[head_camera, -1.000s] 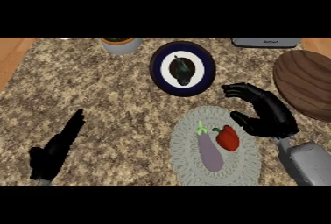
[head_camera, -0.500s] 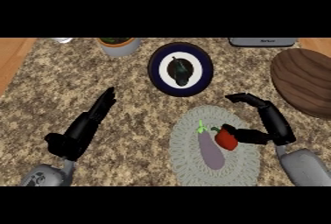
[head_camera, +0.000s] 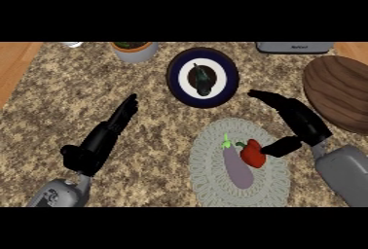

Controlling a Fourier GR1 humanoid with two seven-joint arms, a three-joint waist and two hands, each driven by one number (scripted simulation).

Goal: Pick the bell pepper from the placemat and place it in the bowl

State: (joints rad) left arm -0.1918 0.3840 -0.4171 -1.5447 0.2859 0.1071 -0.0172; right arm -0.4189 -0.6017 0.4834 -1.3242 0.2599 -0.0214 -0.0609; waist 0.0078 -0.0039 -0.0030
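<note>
Red pepper (head_camera: 252, 152) on the placemat (head_camera: 215, 180) is now touched by the right hand (head_camera: 300, 127), lowered with fingers spread; no grasp yet. The left hand (head_camera: 101, 141) has been moved farther in, fingers straight.

Bell pepper (head_camera: 253, 152): on placemat (head_camera: 215, 180), 3 o'clock of eggplant (head_camera: 238, 166).
Bowl (head_camera: 203, 77): 12 o'clock of placemat.

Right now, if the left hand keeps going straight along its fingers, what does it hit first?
Probably the dark blue round plate. The left hand points up and right over bare speckled countertop, and the plate's rim looks first in line, though its height is unclear.
</note>
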